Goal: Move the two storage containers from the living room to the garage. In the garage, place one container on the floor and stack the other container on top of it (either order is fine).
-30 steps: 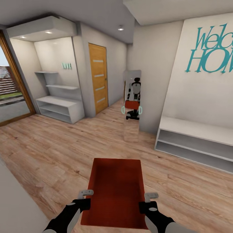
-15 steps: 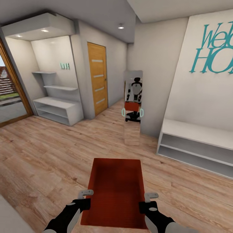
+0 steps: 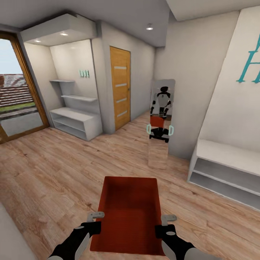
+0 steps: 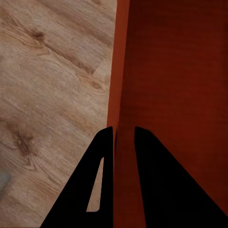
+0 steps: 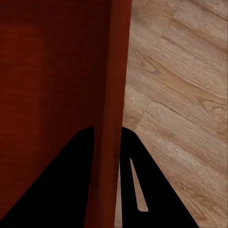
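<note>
Container (image 3: pixel 130 213) is held between both pincers, long axis pointing forward; left gripper (image 3: pixel 94 224) and right gripper (image 3: pixel 167 225) each clamp a side wall

Home entrance hall, by every sign. Light wood-plank flooring (image 3: pixel 54 169) underfoot, cream walls all round. Teal lettering (image 3: pixel 249 61) high on the right-hand wall, cut off by the frame edge. Below it, a low white shoe bench (image 3: pixel 225 168) with open shelves. Tall narrow mirror (image 3: pixel 160 122) leaning at the wall corner, reflecting the robot. Wood-panelled door (image 3: pixel 120 86) with pale inset strips down the corridor. White alcove shelving (image 3: pixel 74 115) with recessed ceiling lights above. Far left, a wood-framed glass door (image 3: pixel 18 94) onto grass and sky.
</note>
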